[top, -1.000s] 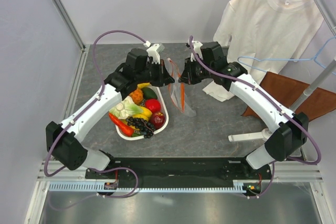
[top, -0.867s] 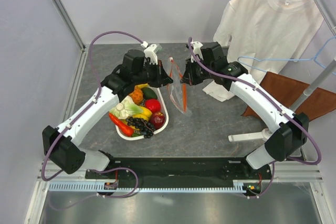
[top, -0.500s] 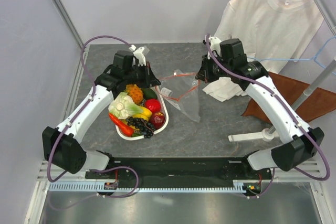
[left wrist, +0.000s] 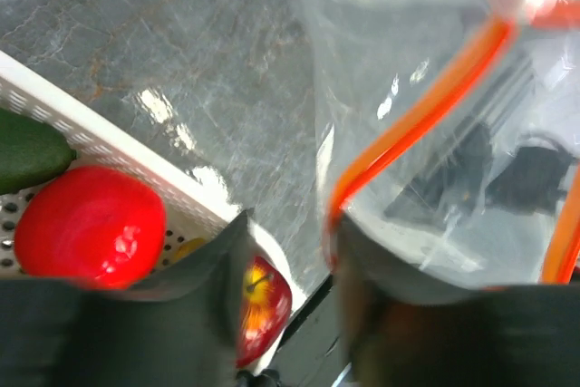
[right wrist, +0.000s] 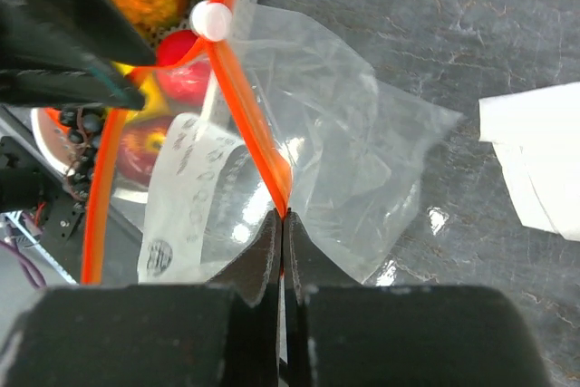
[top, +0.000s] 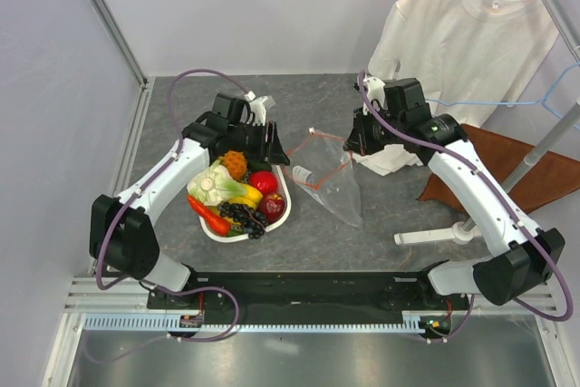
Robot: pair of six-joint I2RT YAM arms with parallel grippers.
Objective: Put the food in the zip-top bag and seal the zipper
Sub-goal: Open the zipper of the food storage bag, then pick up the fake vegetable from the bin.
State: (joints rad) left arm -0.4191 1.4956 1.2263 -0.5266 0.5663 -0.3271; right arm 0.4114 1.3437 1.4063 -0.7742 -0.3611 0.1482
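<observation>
Top external view: white mesh basket (top: 289,195) sits left of centre on the counter (top: 299,97), under the left forearm. All the food (top: 237,195) in sight lies in it: cabbage (top: 209,184), orange knobbly piece (top: 236,165), red round fruit (top: 264,181), yellow pieces, grapes (top: 241,216) and red chili (top: 209,217) at the near rim.

Zip-top bag (top: 337,186) hangs just right of the basket, mouth stretched between the 2 claws, lower end trailing toward the right and near side. Through the film only a printed label patch shows.

Right claw (right wrist: 283,224): fingers pressed together on the zipper (right wrist: 254,124), pinching the orange strip. White end piece (right wrist: 208,20) sits at the strip's far end, by the left claw (left wrist: 290,233).

Left claw, wrist view: 2 fingers apart, basket rim and a red apple visible through the gap. The strip runs down to the inner edge of 1 finger; whether it is hooked there, cannot tell.

Around: folded white cloth (top: 391,159) lies beneath the right claw, just beside the bag. White T-shirt (top: 462,43) hangs on a hanger at back right. Brown sheet (top: 507,165) lies off the counter's right side; a white stand base (top: 426,237) rests near the right arm.

Room: grey counter shows behind both claws up to the back wall, and between the bag and the near rail. Left edge is close to the basket.
</observation>
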